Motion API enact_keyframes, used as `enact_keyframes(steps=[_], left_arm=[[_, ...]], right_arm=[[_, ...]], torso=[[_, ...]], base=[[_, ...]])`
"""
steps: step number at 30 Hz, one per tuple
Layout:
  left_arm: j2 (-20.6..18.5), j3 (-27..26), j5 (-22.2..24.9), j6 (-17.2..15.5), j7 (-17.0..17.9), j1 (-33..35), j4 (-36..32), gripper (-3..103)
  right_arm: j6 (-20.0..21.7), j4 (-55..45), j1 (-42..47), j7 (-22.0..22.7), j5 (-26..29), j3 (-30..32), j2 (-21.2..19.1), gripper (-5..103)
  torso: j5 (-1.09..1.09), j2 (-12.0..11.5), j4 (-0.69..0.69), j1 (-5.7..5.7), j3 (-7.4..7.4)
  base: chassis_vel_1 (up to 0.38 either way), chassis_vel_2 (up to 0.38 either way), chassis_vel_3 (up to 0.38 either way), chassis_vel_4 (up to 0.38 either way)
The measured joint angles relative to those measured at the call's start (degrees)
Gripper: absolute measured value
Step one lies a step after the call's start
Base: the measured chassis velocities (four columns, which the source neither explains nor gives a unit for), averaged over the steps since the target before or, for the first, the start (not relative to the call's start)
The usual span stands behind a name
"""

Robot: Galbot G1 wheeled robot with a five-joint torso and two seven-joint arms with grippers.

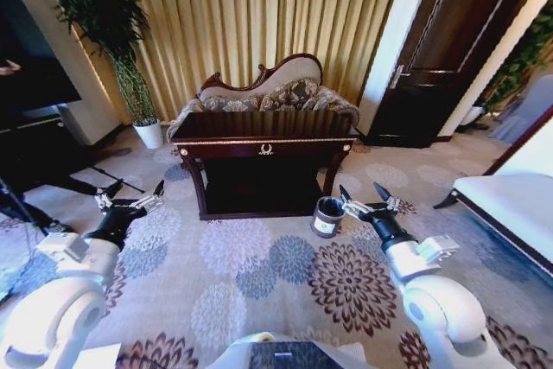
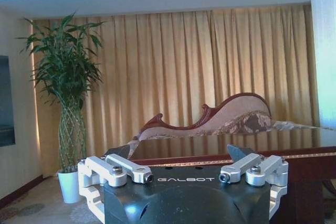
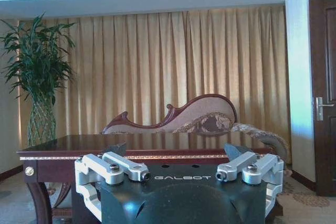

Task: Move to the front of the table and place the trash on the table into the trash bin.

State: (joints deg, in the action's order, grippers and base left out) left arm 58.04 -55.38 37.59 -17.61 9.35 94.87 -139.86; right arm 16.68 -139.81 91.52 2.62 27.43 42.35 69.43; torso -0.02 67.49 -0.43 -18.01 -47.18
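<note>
Glossy dark-brown gold-trimmed table (image 1: 259,127)

Dark-brown wooden table (image 1: 259,127): top polished to a high gloss, mirrors the curtains and the couch back in both wrist views; thin gold-coloured metal-look trim along the front edge.

Small round dark trash bin (image 1: 327,216): silvery-grey band with a dull sheen.

Left hand (image 1: 131,195): matt silver metal finger links, bolt heads bright; black body looks like smooth, glossy plastic. Right hand (image 1: 366,197): same finish.

Floor carpet (image 1: 259,274): matt woven pile with floral medallions.

Pleated golden curtains (image 2: 199,72): soft cloth, slight sheen.

Couch (image 1: 268,92): patterned fabric upholstery in a carved, polished dark wood frame.
</note>
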Motion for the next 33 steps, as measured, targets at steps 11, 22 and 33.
enact_keyframes(steps=[11,22,33], left_arm=[[0.0,0.8,0.0,0.3,0.0,-0.4,0.6,100],[0.7,3.0,-0.5,2.5,0.1,-0.7,1.8,100],[1.3,4.0,-1.2,3.6,0.3,-0.8,2.1,100]], right_arm=[[-0.2,1.0,-0.3,0.0,-0.3,-0.1,0.4,100],[0.4,2.4,-1.8,1.5,0.1,-0.6,0.8,100],[0.1,2.9,-2.0,2.6,-0.1,-0.5,0.8,100]], torso=[[0.05,0.0,-0.02,0.02,0.00],[0.04,0.0,-0.01,-0.03,-0.03],[0.01,0.0,0.00,0.02,0.00]], base=[[0.236,-0.225,-0.244,0.236],[0.090,-0.076,-0.081,0.058],[-0.012,0.007,0.015,-0.004]])
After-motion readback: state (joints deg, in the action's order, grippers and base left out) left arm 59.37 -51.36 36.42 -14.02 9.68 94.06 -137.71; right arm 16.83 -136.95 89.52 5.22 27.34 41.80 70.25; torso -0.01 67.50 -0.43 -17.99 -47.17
